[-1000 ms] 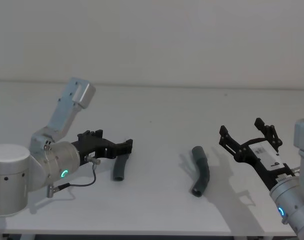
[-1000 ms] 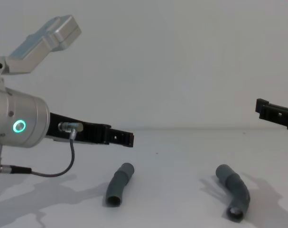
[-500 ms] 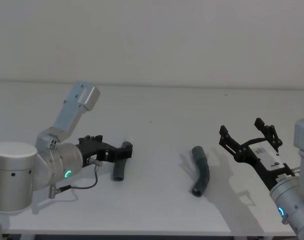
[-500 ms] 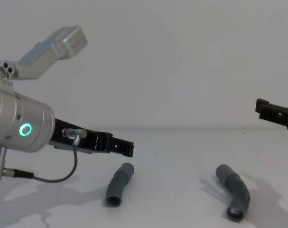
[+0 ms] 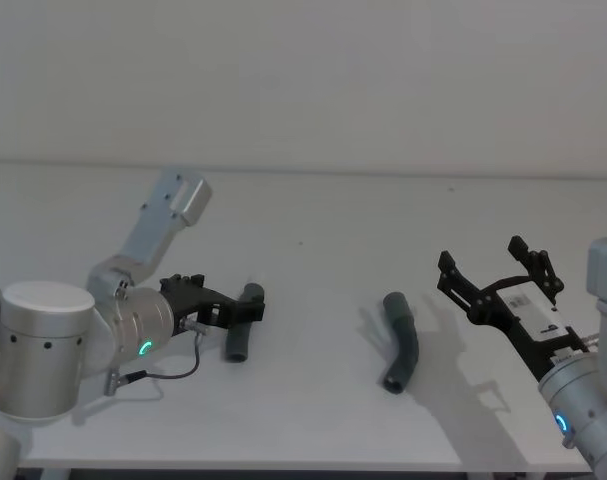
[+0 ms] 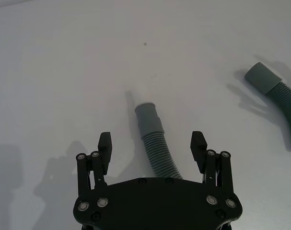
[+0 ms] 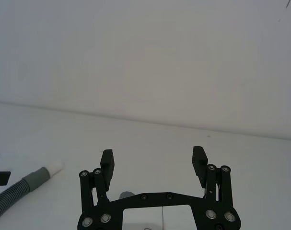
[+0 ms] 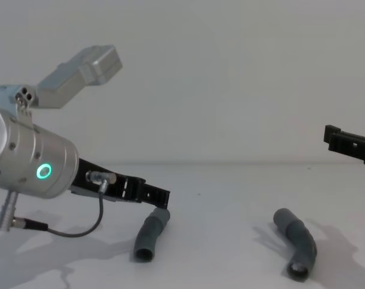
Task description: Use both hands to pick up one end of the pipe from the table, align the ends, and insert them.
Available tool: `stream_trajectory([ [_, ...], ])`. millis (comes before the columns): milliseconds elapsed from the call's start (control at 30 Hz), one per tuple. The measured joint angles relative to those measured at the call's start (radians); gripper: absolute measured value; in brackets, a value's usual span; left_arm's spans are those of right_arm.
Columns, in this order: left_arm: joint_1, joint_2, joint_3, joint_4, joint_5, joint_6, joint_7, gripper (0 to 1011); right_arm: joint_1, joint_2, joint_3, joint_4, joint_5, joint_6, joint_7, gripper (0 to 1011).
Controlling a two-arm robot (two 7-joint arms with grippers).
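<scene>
Two dark grey ribbed pipe pieces lie apart on the white table (image 5: 313, 250). My left gripper (image 5: 251, 305) (image 8: 161, 195) hangs low over the left piece (image 5: 238, 340) (image 8: 150, 236). In the left wrist view the left gripper (image 6: 151, 141) is open, a finger on each side of that piece's ribbed middle (image 6: 157, 153), not touching it. Its grey cuff (image 6: 148, 117) reaches past the fingertips. The right piece (image 5: 401, 345) (image 8: 297, 241) (image 6: 282, 98) lies free. My right gripper (image 5: 480, 252) (image 7: 153, 154) (image 8: 331, 137) is open, empty and raised, to the right of it. A white-tipped piece (image 7: 20, 189) lies in the right wrist view.
The table's front edge (image 5: 313, 465) runs close below both pieces. A plain white wall (image 5: 313, 80) stands behind the table. A cable (image 5: 168, 370) loops from my left wrist down near the surface. Bare table lies between the two pieces.
My left arm has swung down and drawn in, bringing its open gripper from above the left piece to low over it. The right arm and both pieces have not moved.
</scene>
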Motion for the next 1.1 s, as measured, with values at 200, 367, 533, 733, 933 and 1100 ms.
stream_trajectory([
  [200, -0.007, -0.011, 0.007, 0.018, 0.012, -0.002, 0.005, 1001, 0.0, 0.0, 0.0, 0.0, 0.0, 0.0, 0.0, 1001],
  [367, -0.01, -0.021, 0.009, 0.031, 0.019, -0.006, 0.008, 1001, 0.0, 0.0, 0.0, 0.0, 0.0, 0.0, 0.0, 1001],
  [533, -0.013, -0.031, 0.01, 0.049, 0.027, -0.01, 0.013, 1001, 0.0, 0.0, 0.0, 0.0, 0.0, 0.0, 0.0, 1001],
  [733, -0.018, -0.039, 0.011, 0.066, 0.036, -0.01, 0.019, 1001, 0.0, 0.0, 0.0, 0.0, 0.0, 0.0, 0.0, 1001],
  [933, -0.024, -0.041, 0.016, 0.079, 0.05, -0.007, 0.022, 1001, 0.0, 0.0, 0.0, 0.0, 0.0, 0.0, 0.0, 1001],
  [1100, -0.03, -0.04, 0.023, 0.085, 0.061, -0.004, 0.023, 1001, 0.0, 0.0, 0.0, 0.0, 0.0, 0.0, 0.0, 1001],
])
